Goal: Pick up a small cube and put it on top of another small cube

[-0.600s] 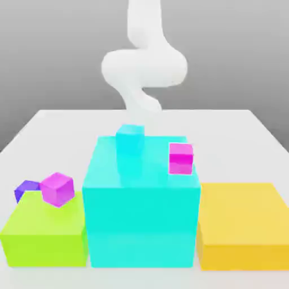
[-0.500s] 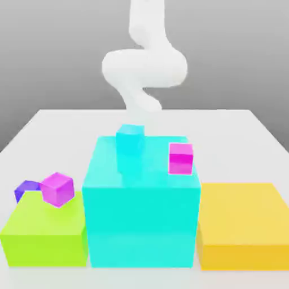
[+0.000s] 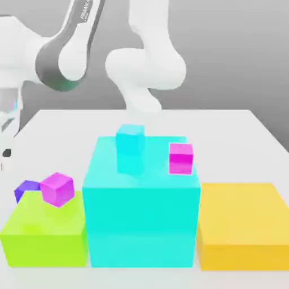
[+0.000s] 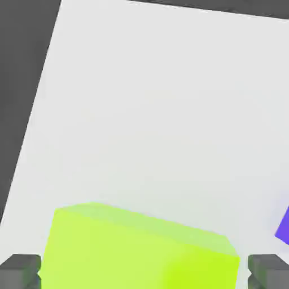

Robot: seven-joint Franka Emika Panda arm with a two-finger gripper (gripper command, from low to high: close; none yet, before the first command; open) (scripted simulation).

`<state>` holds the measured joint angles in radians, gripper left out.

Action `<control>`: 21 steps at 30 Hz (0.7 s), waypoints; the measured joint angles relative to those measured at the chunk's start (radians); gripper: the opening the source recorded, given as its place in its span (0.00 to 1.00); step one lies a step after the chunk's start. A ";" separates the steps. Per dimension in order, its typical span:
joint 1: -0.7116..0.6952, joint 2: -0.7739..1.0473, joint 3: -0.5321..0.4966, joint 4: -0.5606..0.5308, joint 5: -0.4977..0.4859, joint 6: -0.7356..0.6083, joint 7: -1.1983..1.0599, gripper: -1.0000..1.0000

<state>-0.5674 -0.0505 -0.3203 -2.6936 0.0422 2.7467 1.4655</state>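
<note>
The small deep blue-violet cube (image 3: 25, 189) rests on the white table behind the lime block's far left corner, next to a magenta small cube (image 3: 57, 188) that sits on that block. In the hand view the blue-violet cube (image 4: 284, 228) peeks in at the picture's edge. My gripper (image 4: 144, 272) is open, its two dark fingertips (image 4: 20, 271) wide apart, looking down on the lime block (image 4: 141, 248) with nothing held. The white arm (image 3: 62, 56) reaches over the exterior view's left side.
A big cyan block (image 3: 141, 209) stands in the middle, carrying a cyan small cube (image 3: 130, 139) and a second magenta small cube (image 3: 180, 158). A yellow block (image 3: 242, 223) lies to its right. The table's edge (image 4: 39, 113) borders dark floor near the lime block (image 3: 45, 231).
The arm has swung forward and over to the exterior view's left, where it was not seen before. None of the cubes or blocks has moved.
</note>
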 joint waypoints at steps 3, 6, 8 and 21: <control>-0.055 0.111 -0.032 -0.046 0.043 0.067 0.055 0.50; -0.106 0.223 0.034 -0.036 0.150 0.148 -0.007 0.50; -0.166 0.295 0.108 -0.022 0.215 0.204 -0.054 0.50; -0.162 0.225 0.082 -0.038 0.119 0.154 0.018 0.00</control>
<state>-0.7295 0.1743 -0.2378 -2.7317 0.1608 2.9012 1.4839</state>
